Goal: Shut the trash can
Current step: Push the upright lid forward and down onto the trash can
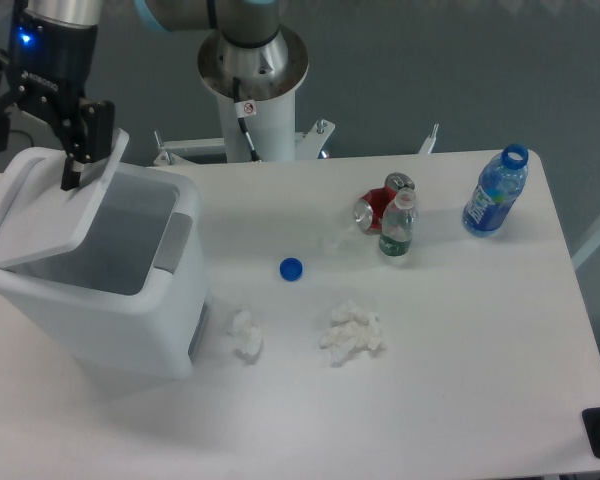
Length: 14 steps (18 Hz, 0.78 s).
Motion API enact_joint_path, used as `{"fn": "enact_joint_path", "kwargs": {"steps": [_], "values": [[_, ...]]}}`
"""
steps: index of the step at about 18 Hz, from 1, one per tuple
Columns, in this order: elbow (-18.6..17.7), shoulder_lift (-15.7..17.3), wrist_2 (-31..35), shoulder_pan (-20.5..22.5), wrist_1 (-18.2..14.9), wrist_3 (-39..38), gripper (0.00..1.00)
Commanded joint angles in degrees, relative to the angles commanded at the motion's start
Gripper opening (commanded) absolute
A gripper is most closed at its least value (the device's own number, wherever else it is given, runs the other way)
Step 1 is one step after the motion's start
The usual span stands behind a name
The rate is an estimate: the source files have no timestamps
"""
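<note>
The trash can was seen at the left of the table, lid half lowered. The gripper was spread wide, fingers against the lid.

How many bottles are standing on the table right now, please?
2: a blue capped bottle near the far right edge, and a small capped green-label bottle beside the red cans. None appear hidden.

Litter lay scattered on the white table.
A blue bottle cap sat centre, two crumpled white tissues nearer, a red can, small green-labelled bottle and capped blue bottle far right.
</note>
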Motion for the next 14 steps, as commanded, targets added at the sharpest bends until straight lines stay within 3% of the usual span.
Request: {"fn": "enact_joint_path", "kwargs": {"steps": [5,14], "values": [[-1.76,-0.53,0.09,1.14,0.09,2.63,1.00],[-1.85,-0.88,2.02,3.34,0.09,3.86,1.00]]}}
